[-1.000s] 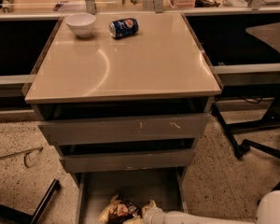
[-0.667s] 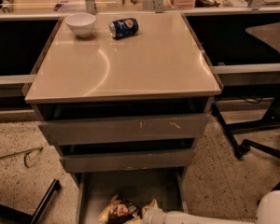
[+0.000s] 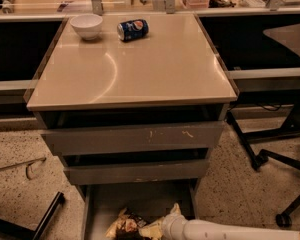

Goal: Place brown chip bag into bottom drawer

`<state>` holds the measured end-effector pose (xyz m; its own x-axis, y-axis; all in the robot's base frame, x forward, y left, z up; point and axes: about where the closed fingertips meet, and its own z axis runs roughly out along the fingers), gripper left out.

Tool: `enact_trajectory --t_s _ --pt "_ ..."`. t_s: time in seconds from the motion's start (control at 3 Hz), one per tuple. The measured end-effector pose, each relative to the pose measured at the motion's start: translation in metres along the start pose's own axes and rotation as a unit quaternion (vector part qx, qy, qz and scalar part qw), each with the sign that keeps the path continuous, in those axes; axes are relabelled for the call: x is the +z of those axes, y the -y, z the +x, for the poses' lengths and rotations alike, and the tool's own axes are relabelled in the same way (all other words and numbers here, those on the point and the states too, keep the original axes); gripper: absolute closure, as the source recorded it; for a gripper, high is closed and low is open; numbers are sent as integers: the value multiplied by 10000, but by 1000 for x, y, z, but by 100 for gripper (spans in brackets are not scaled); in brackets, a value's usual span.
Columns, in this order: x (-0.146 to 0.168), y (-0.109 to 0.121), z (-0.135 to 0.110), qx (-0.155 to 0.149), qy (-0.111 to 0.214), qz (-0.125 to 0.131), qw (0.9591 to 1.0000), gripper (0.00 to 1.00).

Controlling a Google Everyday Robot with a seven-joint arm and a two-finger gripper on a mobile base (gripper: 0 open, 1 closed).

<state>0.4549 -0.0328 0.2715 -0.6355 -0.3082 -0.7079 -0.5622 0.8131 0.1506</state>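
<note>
Brown chip bag (image 3: 127, 227) lies crumpled on the grey floor of the open bottom drawer (image 3: 135, 201), at the front edge of the view. The hand (image 3: 164, 225) sits inside the same drawer, right against the bag's right end, on a white arm (image 3: 225, 231) coming in from the lower right. The hand is open, not grasping the bag. Middle drawer (image 3: 137, 172) and top drawer (image 3: 135, 138) are each pulled out slightly, with scratched fronts and their insides hidden. On the tabletop (image 3: 140, 74), at the far edge, a white bowl (image 3: 86, 25) stands with a blue soda can (image 3: 133, 29) on its side just beside it.
</note>
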Motion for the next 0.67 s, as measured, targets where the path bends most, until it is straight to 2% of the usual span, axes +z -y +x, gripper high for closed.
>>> enact_trajectory --t_s 0.33,0.67 --pt "-50 26 -35 58 -23 479 9988 0" --pt "-109 49 -66 230 -19 1060 9941 0"
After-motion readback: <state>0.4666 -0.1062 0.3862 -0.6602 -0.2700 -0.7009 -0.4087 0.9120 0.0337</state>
